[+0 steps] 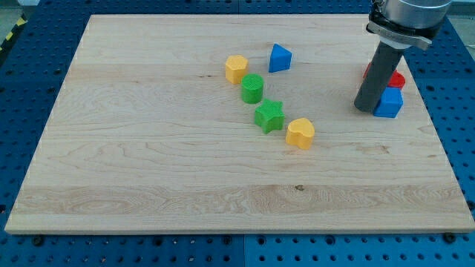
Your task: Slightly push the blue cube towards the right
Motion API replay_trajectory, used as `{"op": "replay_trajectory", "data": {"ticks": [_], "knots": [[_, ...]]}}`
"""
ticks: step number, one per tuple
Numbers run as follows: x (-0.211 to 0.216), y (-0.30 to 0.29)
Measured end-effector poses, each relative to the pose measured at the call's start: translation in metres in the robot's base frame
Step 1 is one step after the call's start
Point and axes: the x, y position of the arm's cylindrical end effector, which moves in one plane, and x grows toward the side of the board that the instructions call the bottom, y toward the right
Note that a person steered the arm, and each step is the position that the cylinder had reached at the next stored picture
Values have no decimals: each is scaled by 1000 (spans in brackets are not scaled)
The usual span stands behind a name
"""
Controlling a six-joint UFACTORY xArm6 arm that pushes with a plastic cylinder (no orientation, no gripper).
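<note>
The blue cube [389,102] sits near the board's right edge, at the view's right. My tip [365,108] stands right against the cube's left side, touching or nearly touching it. A red block [395,79] lies just above the cube, partly hidden behind my rod, with another red piece [367,72] peeking out on the rod's left.
A blue triangular block [279,58] lies at the top middle. A yellow hexagonal block [236,68], a green cylinder [252,88], a green star [269,116] and a yellow heart [300,133] run in a diagonal line through the middle. The wooden board [148,163] ends just right of the cube.
</note>
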Motion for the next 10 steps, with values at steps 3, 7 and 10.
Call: {"op": "replay_trajectory", "data": {"ticks": [3, 7, 10], "knots": [[0, -34], [-3, -34], [-3, -28]]}}
